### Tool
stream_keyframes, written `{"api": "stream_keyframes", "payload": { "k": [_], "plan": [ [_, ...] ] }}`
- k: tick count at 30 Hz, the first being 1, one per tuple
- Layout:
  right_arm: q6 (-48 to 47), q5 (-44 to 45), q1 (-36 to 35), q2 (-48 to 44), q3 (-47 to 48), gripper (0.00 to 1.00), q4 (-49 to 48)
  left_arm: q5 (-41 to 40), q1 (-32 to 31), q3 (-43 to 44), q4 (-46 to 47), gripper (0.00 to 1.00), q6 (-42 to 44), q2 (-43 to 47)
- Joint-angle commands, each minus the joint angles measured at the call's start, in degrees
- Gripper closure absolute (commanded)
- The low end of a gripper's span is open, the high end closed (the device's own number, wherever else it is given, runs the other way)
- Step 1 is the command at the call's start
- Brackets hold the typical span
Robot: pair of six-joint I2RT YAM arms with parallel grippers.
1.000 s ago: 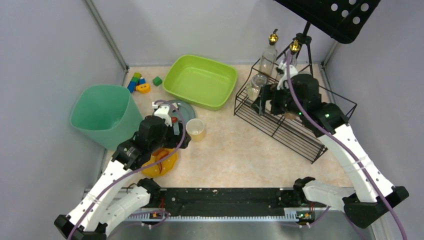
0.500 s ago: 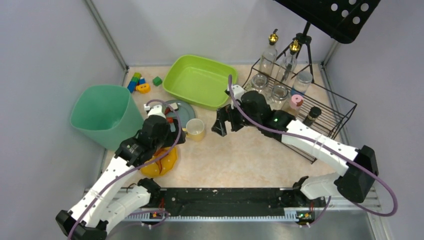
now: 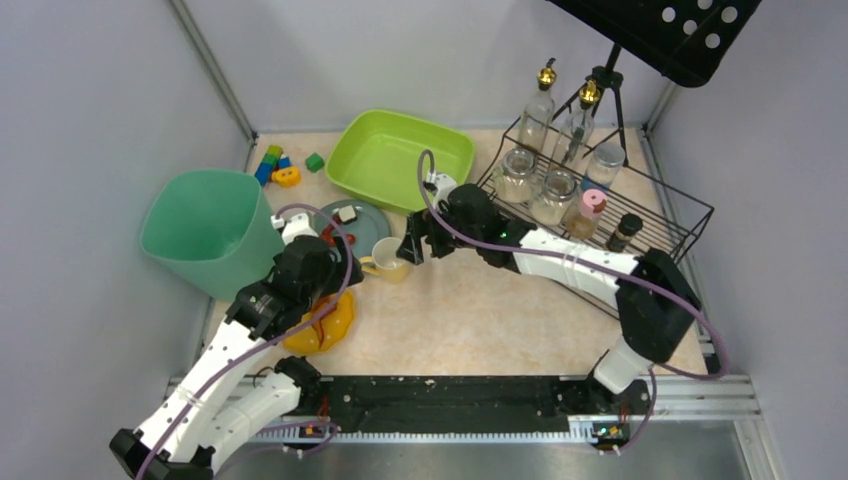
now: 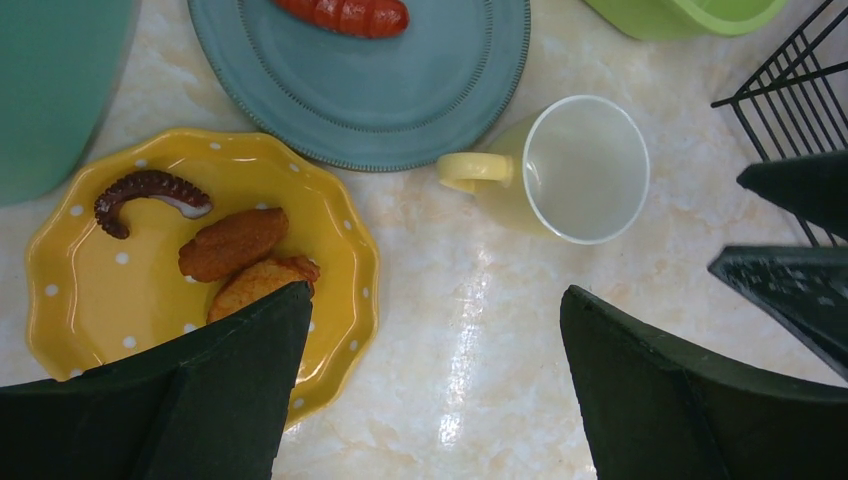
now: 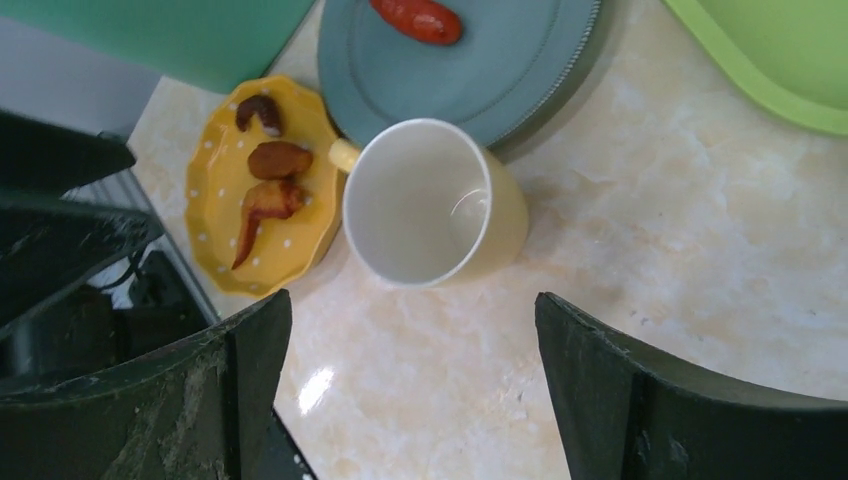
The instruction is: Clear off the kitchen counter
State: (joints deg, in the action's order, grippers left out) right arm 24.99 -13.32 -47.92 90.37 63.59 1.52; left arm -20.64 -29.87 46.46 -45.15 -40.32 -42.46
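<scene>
Surface (image 3: 480, 310): beige, glossy and stone-mottled; it is seen beneath both pairs of fingers, and everything is set on it.
Left fingers (image 4: 230, 400): spread wide, with nothing held between them; dark and matte, their bases cut off by the lower edge.
Right fingers (image 5: 660, 400): likewise parted and empty. In this view the left fingers are seen at the left edge as dark, blurred shapes.
Cup (image 5: 425, 200): pale yellow outside, white inside, upright and round-mouthed. It is placed just ahead of the gap between the right fingers. It is also ahead of the left fingers, toward the right one. The looped handle is shown whole in the left wrist view.
Yellow plate (image 4: 60, 300): scalloped rim with white dots, partly covered by the left one of the left fingers. An octopus arm (image 4: 145, 190) and two fried pieces (image 4: 232, 243) are carried on it.
Blue plate (image 4: 400, 90): beaded rim, beyond the left fingers, its top cut off. A sausage (image 4: 345, 15) on it is half shown.
Top view: a lime tub (image 3: 400, 160), a mint bin (image 3: 205, 230), blocks (image 3: 275, 165) and a wire rack (image 3: 665, 235) with glass jars (image 3: 553, 192) are shown. A small pale piece on the blue plate cannot be made out.
</scene>
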Motion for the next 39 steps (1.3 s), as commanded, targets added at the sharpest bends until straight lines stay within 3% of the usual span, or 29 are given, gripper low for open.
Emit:
{"api": "stream_keyframes", "payload": {
  "k": [1, 13, 24, 30, 34, 38, 39],
  "plan": [
    [-0.14, 5.81, -1.24, 5.18, 6.99, 0.11, 0.91, 0.10, 0.29, -1.57, 0.46, 0.01, -1.40, 2.03],
    [-2.26, 10.90, -2.92, 19.88, 20.44, 0.30, 9.41, 4.73, 0.30, -3.30, 0.24, 0.01, -0.82, 3.75],
    [-6.53, 16.46, -4.60, 25.87, 26.12, 0.48, 17.83, 7.14, 0.26, -3.87, 1.62, 0.01, 0.00, 3.46],
    [-7.10, 16.49, -4.76, 26.18, 26.91, 0.68, 19.04, 7.20, 0.29, -3.87, 1.82, 0.01, 0.27, 3.47],
    [-7.08, 16.56, -4.98, 25.71, 26.95, 0.77, 19.24, 7.09, 0.27, -4.05, 1.82, 0.01, 0.25, 3.74],
    [-7.24, 17.03, -5.30, 24.31, 26.24, 1.00, 19.32, 7.02, 0.27, -3.77, 1.53, 0.01, 0.09, 3.96],
    [-7.32, 17.36, -5.31, 23.74, 25.97, 1.00, 19.25, 6.98, 0.25, -3.70, 1.47, 0.01, 0.06, 4.08]
  ]
}}
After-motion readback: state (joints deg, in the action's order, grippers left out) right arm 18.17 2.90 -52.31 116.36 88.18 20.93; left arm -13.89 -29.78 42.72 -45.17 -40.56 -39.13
